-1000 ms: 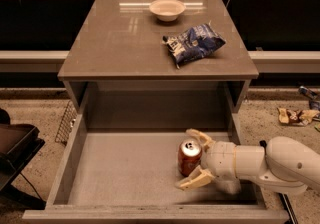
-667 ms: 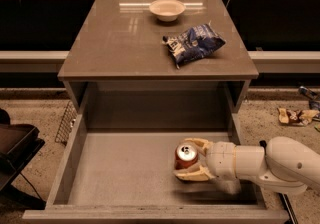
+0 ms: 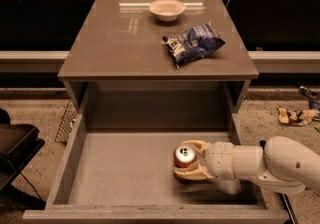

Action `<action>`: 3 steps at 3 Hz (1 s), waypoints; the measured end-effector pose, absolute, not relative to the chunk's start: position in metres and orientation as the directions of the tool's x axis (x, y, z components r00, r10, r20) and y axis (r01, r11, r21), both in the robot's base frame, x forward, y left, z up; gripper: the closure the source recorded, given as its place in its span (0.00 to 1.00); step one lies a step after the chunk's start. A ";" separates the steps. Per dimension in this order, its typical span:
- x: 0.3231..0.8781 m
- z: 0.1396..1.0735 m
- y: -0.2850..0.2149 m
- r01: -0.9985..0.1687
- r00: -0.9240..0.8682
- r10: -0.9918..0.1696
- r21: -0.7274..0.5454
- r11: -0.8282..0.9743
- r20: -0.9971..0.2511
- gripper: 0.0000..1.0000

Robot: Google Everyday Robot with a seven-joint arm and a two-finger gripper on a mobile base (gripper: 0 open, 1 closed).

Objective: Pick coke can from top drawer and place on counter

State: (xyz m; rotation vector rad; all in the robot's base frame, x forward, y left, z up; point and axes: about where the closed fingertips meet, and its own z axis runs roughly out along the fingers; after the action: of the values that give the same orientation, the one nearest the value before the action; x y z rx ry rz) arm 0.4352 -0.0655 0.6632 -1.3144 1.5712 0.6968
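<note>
The coke can [image 3: 184, 157], orange-red with a silver top, stands upright on the floor of the open top drawer [image 3: 125, 173], right of its middle. My gripper [image 3: 187, 159] reaches in from the right on a white arm, and its two tan fingers are closed around the can, one on the far side and one on the near side. The counter [image 3: 120, 43] is the glossy grey-brown slab above the drawer.
On the counter lie a white bowl [image 3: 167, 9] at the back and a blue-and-white chip bag [image 3: 194, 44] at the right. A wire rack [image 3: 65, 124] leans left of the drawer. Wrappers [image 3: 298, 116] lie on the floor at right.
The fingers, spread wide beside the can a second ago, have closed around it. The can has shifted slightly left in the drawer.
</note>
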 end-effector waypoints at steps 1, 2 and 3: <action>0.435 0.663 -0.065 -0.955 0.017 -0.420 -0.139 0.261 -0.907 1.00; 0.438 0.693 -0.052 -0.949 0.056 -0.473 -0.194 0.248 -0.879 1.00; 0.450 0.767 -0.027 -0.944 0.109 -0.525 -0.253 0.210 -0.844 1.00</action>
State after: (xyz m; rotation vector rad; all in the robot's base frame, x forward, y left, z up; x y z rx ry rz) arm 0.4496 -0.0274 0.7668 -1.4416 1.5434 0.5616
